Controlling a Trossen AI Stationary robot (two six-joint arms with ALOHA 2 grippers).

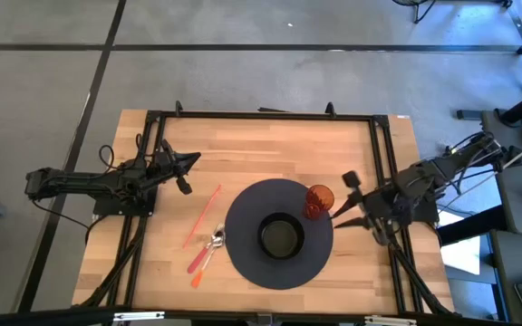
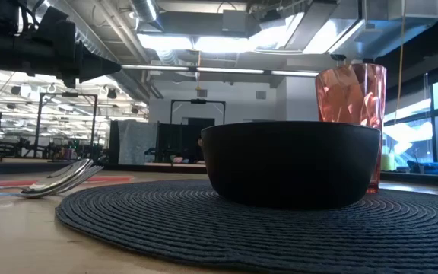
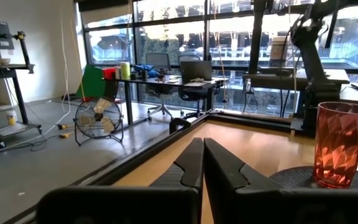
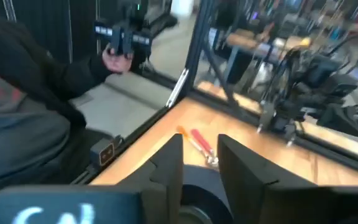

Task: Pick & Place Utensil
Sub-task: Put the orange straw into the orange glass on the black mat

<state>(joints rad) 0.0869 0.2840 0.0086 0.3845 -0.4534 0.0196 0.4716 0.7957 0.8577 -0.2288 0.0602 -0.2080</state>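
Observation:
Two utensils with silver heads, one on a pink handle and one on an orange handle, lie on the wood just left of a round dark placemat. They also show in the low view and the right wrist view. A thin pink stick lies beside them. My left gripper is shut over the table's left far part, away from the utensils; its fingers are closed together. My right gripper is open just right of the red tumbler and touches nothing; its fingers stand apart.
A black bowl sits at the placemat's middle, with the red tumbler on the mat's far right part. A black frame rims the table. A person sits beyond the table in the right wrist view, one hand raised.

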